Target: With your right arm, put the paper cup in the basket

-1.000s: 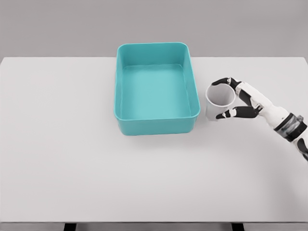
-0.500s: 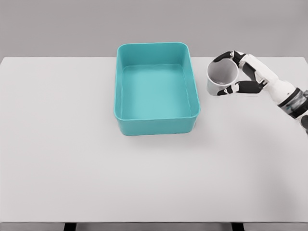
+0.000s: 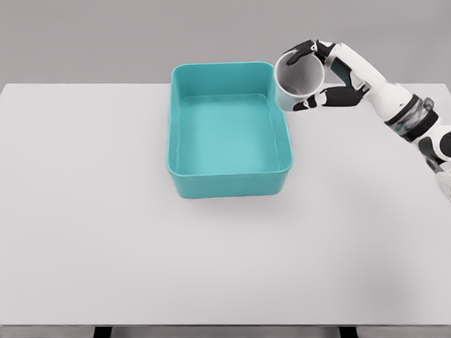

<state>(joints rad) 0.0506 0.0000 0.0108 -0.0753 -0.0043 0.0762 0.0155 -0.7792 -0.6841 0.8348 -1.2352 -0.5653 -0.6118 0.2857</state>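
Note:
A white paper cup (image 3: 297, 82) hangs in the air, held by my right hand (image 3: 318, 74), whose fingers wrap around its sides. The cup is upright with its open mouth up, and it overlaps the back right corner of the teal basket (image 3: 229, 183) in the head view. The basket is a rectangular open bin at the table's middle back, with nothing inside. My right arm (image 3: 402, 113) comes in from the right edge. The left arm is out of sight.
The white table (image 3: 106, 232) stretches wide around the basket. Its far edge runs just behind the basket and its front edge shows at the bottom of the picture.
My right hand has lifted the cup off the table right of the basket and carried it up and leftward, to the basket's back right corner.

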